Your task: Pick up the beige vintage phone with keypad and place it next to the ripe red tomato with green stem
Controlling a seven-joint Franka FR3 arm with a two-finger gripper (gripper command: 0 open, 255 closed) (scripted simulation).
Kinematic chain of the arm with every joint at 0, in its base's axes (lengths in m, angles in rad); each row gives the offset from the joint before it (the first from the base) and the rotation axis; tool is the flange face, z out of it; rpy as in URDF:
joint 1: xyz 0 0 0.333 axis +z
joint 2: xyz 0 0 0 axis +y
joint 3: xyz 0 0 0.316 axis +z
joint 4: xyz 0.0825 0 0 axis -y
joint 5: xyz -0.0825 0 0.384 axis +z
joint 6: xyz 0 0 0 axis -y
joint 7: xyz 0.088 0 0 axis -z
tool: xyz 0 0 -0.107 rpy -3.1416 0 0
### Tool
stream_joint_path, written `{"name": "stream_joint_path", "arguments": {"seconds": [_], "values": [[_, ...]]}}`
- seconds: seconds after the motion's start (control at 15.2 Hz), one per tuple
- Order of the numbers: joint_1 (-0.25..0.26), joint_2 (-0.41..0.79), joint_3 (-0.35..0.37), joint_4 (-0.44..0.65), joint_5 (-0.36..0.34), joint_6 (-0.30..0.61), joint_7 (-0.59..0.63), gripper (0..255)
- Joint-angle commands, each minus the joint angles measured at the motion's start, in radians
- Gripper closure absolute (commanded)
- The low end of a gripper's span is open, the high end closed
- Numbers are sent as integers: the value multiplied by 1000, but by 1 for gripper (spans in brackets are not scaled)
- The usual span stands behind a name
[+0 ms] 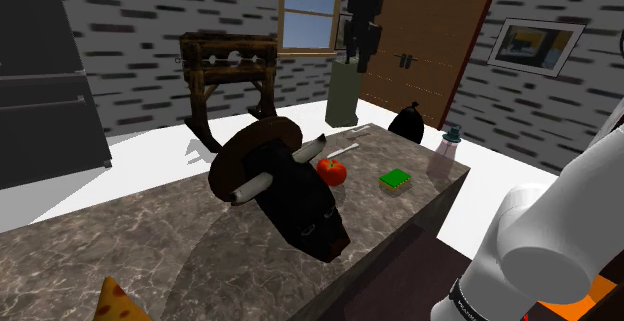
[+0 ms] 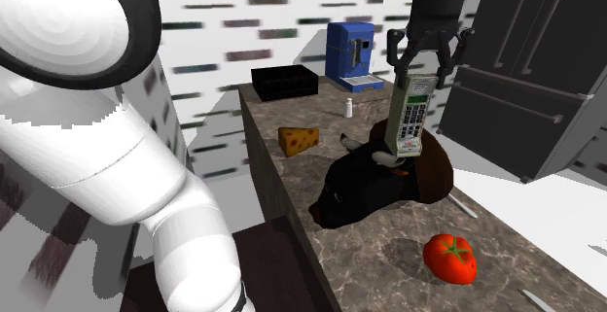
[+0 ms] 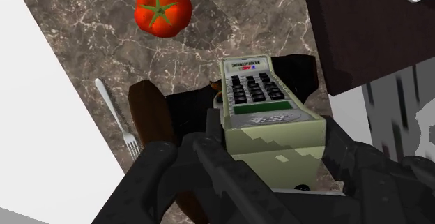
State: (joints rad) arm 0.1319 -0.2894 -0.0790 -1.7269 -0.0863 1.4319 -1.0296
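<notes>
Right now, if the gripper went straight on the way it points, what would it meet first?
The gripper points down; its phone would probably touch the bull head first, not the tomato.

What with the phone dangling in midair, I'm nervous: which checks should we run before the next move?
1. Keypad phone clasped by the end effector: ok, the fingers grip its upper end and it hangs with its keypad facing sideways.
2. Phone clear of the marble counter: ok, it hangs above the mounted bull head.
3. Tomato located: ok, it sits on the counter with its green stem up.
4. Free spot beside the tomato: ok, bare marble surrounds it; the fork lies apart from it.
5. Grip firm enough for travel: cannot tell.
6. Phone next to the tomato: not ok, not yet placed.
</notes>
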Motion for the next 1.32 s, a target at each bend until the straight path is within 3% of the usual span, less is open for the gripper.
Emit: {"name": "stream_joint_path", "arguments": {"seconds": [0.0, 1.25], "values": [[-11, 15, -21, 12, -5, 6, -34, 255], [-13, -51, -26, -312, -13, 264, -14, 255]]}}
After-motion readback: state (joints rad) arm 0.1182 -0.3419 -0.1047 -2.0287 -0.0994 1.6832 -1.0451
